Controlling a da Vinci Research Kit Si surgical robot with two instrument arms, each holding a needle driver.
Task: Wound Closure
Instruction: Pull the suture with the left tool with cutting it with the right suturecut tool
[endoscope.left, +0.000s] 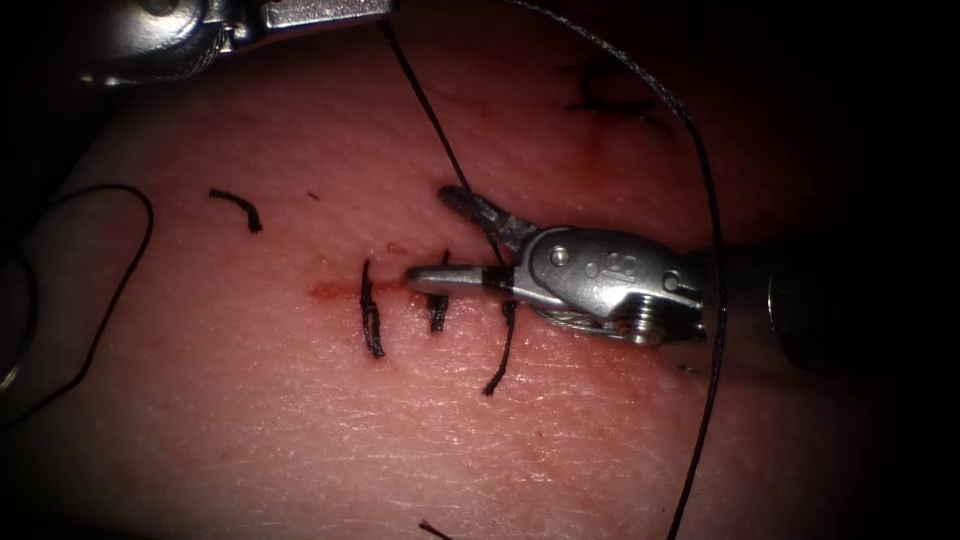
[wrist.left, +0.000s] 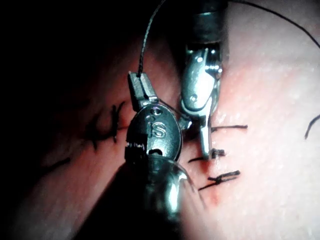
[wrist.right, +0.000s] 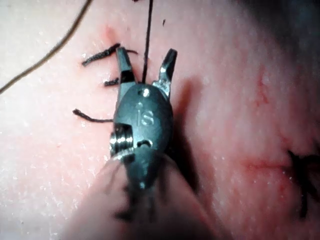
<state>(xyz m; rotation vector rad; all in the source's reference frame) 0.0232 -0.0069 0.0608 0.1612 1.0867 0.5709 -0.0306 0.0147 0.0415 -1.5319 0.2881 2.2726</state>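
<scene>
Holding taut: thread (wrist.left: 145, 40), clamped in left end effector (wrist.left: 141, 85) above tissue (endoscope.left: 250, 420).
Right end effector (endoscope.left: 455, 240): spread wide astride thread at cut (endoscope.left: 340, 290), gripping nothing, seemingly for snipping.

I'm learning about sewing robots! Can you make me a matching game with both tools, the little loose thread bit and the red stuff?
Things:
1. left tool
2. right tool
3. cut end of thread
4. red fluid

States:
A. jaws open, thread running between them, holding nothing
B. at the left end of the cut
C. jaws shut on the thread
D. lying loose on the tissue, left of the stitches

Pairs: 1-C, 2-A, 3-D, 4-B
</scene>
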